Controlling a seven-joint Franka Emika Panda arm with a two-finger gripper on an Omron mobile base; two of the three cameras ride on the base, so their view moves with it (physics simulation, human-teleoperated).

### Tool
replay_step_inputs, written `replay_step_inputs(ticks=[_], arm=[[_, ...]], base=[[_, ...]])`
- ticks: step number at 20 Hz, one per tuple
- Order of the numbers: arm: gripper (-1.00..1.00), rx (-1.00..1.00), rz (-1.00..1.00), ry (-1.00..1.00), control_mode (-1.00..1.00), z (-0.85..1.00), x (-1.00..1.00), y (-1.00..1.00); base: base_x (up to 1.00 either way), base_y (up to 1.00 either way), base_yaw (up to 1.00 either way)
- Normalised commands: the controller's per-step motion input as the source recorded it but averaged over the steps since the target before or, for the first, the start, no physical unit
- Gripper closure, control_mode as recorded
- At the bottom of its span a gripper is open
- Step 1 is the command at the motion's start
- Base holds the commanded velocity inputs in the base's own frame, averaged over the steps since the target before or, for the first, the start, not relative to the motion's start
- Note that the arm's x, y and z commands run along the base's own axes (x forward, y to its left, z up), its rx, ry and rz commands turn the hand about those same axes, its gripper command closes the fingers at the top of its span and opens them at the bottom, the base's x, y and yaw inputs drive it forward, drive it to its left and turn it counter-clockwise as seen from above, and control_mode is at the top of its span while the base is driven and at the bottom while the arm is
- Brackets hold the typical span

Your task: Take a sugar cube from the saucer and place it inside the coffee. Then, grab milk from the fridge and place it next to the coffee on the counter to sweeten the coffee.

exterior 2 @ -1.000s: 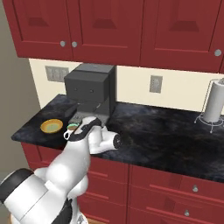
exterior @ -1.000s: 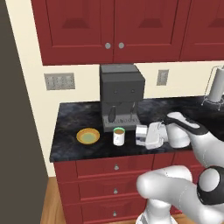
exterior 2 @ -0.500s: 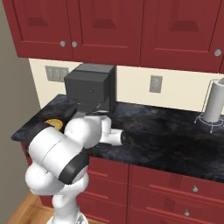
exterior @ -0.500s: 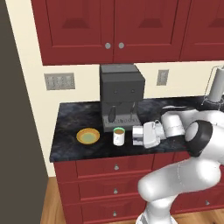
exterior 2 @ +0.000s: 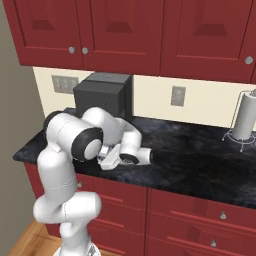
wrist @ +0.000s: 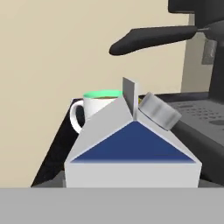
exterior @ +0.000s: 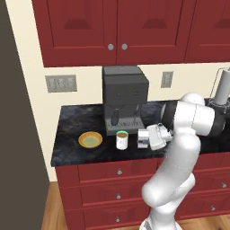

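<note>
On the black marbled stone counter [exterior: 76, 126], just in front of the big dark grey coffee machine [exterior: 125, 96], the second half of the job looks close to done: the small white carton of milk with its dark blue band and gabled top [wrist: 132, 151] sits at the end of the white arm's two-finger gripper [exterior: 144, 138], right beside the little white coffee cup with the green rim [exterior: 121, 139]. From the left base camera the cup stands at about nine o'clock from the carton, near but seemingly not touching, and the round orange-yellow saucer [exterior: 90, 140] lies further out along the same nine o'clock line, well apart. The fingers appear spread about the carton's width and seem to have hold of it, though the contact itself is not visible, and I cannot tell for certain whether the carton's base is resting on the stone. My guess is that the next move calls for settling it upright, letting go and drawing straight back so neither carton nor cup gets nudged. From the right base camera the arm's own elbow covers cup and saucer, but part of the carton shows. Through the hand camera the carton's lower half is cut off, the cup [wrist: 97, 108] peeks from behind at about eleven o'clock, and the sugar cube is too small to make out anywhere.
</note>
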Motion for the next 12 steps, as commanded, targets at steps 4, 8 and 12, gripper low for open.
replay_step_inputs(ticks=[4,8,12], arm=[[1.00,0.00,0.03,-0.01,-1.00,-0.33,0.09,0.00],[1.00,0.00,0.00,0.00,-1.00,-0.22,0.15,0.03],[-1.00,0.00,0.00,0.00,-1.00,-0.22,0.08,0.01]], base=[[0.00,0.00,0.00],[0.00,0.00,0.00],[0.00,0.00,0.00]])
